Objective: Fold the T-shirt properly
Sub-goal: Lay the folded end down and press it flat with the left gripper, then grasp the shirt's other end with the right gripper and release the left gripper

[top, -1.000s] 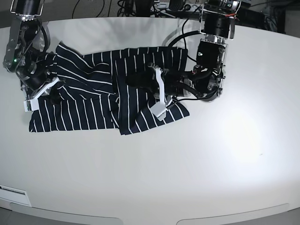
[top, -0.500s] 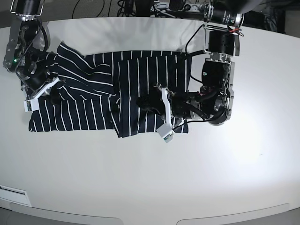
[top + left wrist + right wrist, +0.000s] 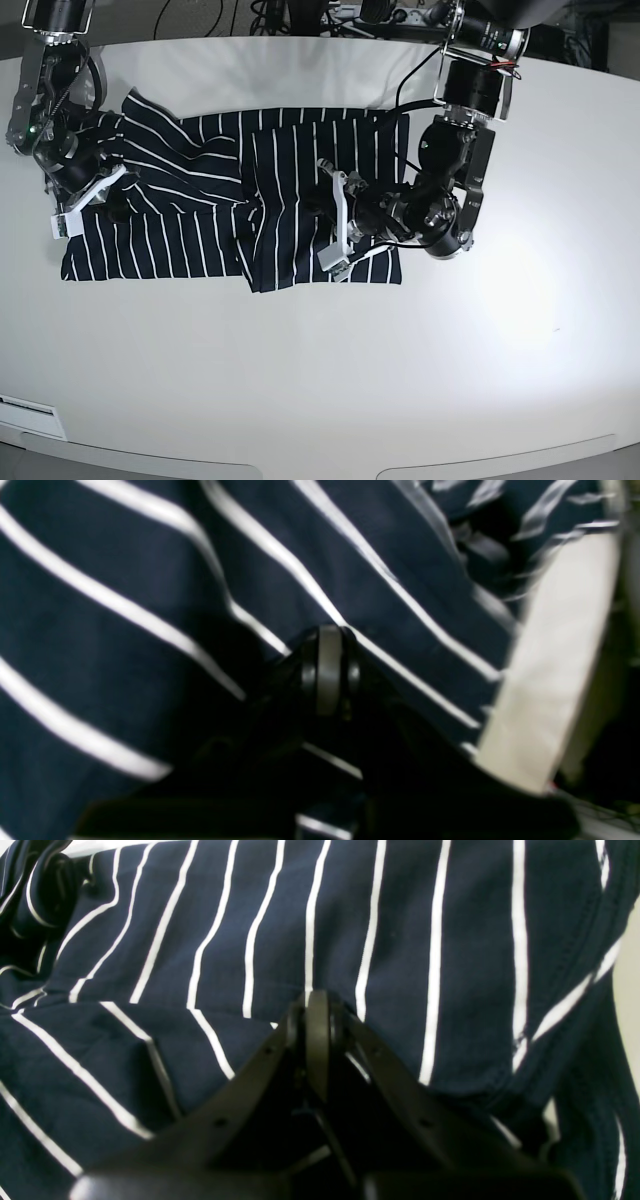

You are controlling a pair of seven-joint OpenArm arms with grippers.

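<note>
Striped T-shirt (image 3: 190, 215), partly folded

Dark navy with thin white stripes, it lay flat and wrinkled across the tabletop's far half, one side doubled over its middle.

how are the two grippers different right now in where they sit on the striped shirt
The left gripper sits over the folded flap in the T-shirt's middle; the right gripper sits at its left end, over wrinkled, overlapping fabric. The left wrist view is blurred; the right one is sharp. Both are shut.

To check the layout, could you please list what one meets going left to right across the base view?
Right tool on the shirt's left end → T-shirt → left tool on the folded part → bare table.
</note>
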